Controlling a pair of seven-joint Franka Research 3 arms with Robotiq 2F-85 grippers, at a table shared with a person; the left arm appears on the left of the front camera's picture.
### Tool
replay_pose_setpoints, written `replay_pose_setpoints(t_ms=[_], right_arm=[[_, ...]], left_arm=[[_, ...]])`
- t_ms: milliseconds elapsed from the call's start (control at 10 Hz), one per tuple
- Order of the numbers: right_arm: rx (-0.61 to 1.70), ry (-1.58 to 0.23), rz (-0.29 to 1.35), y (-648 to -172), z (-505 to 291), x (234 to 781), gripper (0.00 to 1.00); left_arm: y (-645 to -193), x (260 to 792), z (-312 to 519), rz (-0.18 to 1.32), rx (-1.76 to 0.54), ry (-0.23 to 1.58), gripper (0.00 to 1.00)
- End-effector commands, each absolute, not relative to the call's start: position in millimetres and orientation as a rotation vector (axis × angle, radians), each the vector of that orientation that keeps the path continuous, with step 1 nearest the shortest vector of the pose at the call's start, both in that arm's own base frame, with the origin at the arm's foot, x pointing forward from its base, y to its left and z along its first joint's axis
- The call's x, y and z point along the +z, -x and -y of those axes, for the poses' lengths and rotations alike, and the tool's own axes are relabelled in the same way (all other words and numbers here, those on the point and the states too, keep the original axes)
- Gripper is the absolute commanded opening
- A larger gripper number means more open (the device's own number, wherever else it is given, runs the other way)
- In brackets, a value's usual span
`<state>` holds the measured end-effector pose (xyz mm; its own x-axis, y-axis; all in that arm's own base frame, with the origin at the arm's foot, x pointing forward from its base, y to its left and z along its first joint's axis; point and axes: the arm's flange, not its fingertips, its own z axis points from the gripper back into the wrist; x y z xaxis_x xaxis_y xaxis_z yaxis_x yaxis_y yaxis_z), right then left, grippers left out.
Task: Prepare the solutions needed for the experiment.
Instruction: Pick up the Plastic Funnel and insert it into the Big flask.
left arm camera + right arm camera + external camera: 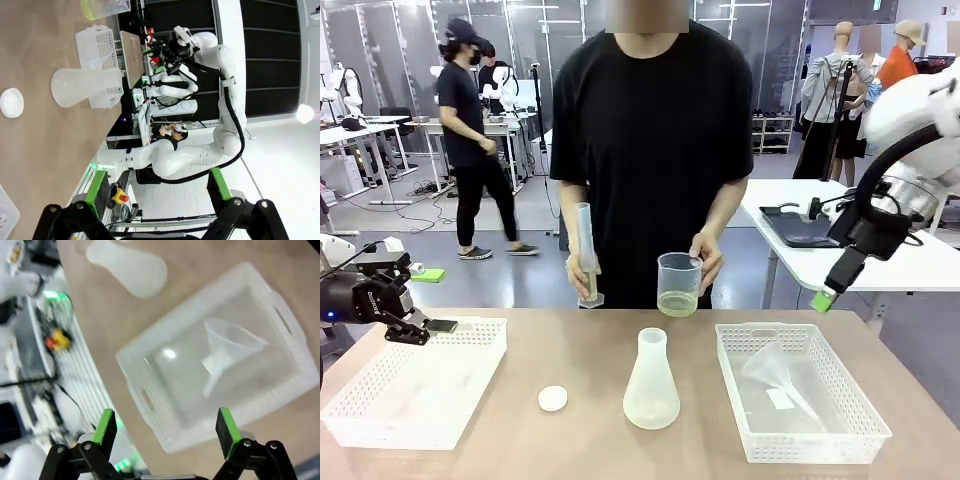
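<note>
1 beaker [679, 272] w/ solutions [677, 304], 2 baskets [410, 432] [820, 447], 1 flask [651, 392].

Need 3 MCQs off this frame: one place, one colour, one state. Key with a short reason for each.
1. Where does the funnel lie?
A. on the floor
B. in the right basket
C. on a shelf

2. What colour is the liquid in the beaker that the person holds?
A. pale yellow-green
B. dark blue
C. red

3. How does the right gripper stand?
A. shut on the funnel
B. shut, empty
C. open, empty

Key:
1 B: the funnel lies on its side inside the basket's walls.
2 A: a shallow yellow-green layer sits at the beaker's bottom.
3 C: in the right wrist view its green pads stand wide apart, with nothing between them.
</note>
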<state>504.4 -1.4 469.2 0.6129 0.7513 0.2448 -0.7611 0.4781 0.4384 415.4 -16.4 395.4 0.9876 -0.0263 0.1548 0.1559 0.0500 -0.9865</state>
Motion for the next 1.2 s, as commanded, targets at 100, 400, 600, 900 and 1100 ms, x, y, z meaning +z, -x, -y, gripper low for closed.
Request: replay_pose_setpoints(t_ms=[100,400,600,900,1100], right_arm=[[0.923,-0.545,0.020,-504,1,469,1.00],[0.923,-0.545,0.020,-504,1,469,1.00],[0.933,-0.523,0.008,-508,1,469,1.00],[1.358,-0.368,0.060,-546,-36,455,1.00],[1.478,-0.297,0.013,-561,-54,441,1.00]], left_arm=[[-415,397,16,0.100,-0.134,1.516,1.00],[-415,397,16,0.100,-0.134,1.516,1.00],[-415,397,16,0.100,-0.134,1.516,1.00],[-415,397,16,0.100,-0.134,1.516,1.00],[-415,397,16,0.100,-0.134,1.516,1.00]])
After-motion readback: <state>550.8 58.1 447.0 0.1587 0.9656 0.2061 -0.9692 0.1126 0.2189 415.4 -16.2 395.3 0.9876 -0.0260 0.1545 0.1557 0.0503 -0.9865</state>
